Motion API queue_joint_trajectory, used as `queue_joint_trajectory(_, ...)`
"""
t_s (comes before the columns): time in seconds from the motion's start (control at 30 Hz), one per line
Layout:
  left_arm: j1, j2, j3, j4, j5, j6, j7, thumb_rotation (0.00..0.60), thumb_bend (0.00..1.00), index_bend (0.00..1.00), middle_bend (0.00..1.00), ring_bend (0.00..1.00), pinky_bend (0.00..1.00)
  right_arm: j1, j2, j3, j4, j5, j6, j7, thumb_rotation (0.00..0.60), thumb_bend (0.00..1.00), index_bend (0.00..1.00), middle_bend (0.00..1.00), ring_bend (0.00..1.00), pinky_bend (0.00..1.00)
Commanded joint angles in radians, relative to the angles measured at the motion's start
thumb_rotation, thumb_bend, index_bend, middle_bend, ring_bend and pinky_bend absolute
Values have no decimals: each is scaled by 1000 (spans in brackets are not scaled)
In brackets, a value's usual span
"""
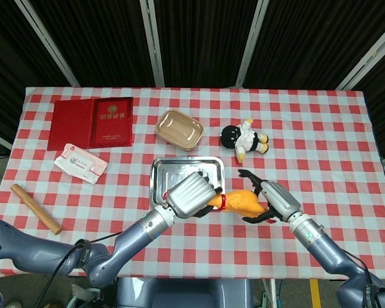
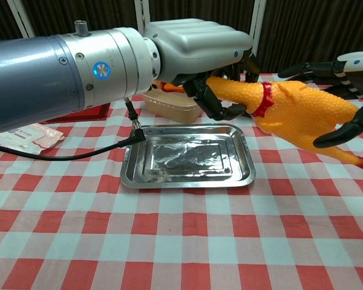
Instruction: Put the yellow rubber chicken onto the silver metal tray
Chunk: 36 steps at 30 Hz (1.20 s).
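The yellow rubber chicken (image 1: 244, 204) (image 2: 296, 109) is held in the air just right of the silver metal tray (image 1: 159, 168) (image 2: 245, 163), level and with its head toward the tray. My left hand (image 1: 191, 194) (image 2: 199, 45) grips its neck and head above the tray's near right part. My right hand (image 1: 273, 200) (image 2: 342, 66) is at the chicken's body with fingers spread on the near and far sides of it. The thumb is at its near side, while the other fingers stand off it. The tray is bare inside.
Behind the tray sits a tan food container (image 1: 178, 129) (image 2: 169, 106). A small doll (image 1: 244, 139) lies to the back right. Red booklets (image 1: 93, 123), a white packet (image 1: 81, 162) and a wooden stick (image 1: 35, 207) lie on the left of the checkered table.
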<state>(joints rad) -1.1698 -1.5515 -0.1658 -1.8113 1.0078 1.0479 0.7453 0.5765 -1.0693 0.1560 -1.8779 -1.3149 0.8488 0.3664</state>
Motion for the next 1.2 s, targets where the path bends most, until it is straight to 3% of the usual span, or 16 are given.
queue_joint_trajectory(0.03, 15, -3, 3, 13, 22, 7, -27, 600, 823, 586, 647, 567, 574, -9, 4, 0, -3, -11, 19, 5, 600, 89, 0, 0, 0, 28)
queue_joint_trajectory(0.33, 83, -5, 27, 59, 147, 38, -169, 600, 809, 579, 640, 565, 570, -52, 30, 9, 19, -12, 104, 14, 600, 90, 0, 0, 0, 14)
queue_joint_trajectory(0.6, 159, -39, 67, 215, 277, 58, -383, 600, 790, 570, 631, 561, 568, -97, 43, 26, 85, 20, 179, 37, 600, 90, 0, 0, 0, 14)
queue_joint_trajectory(1.2, 239, -176, 85, 597, 308, -28, -626, 600, 747, 560, 617, 553, 529, -136, 22, 35, 140, 24, 227, 56, 600, 90, 0, 0, 0, 14)
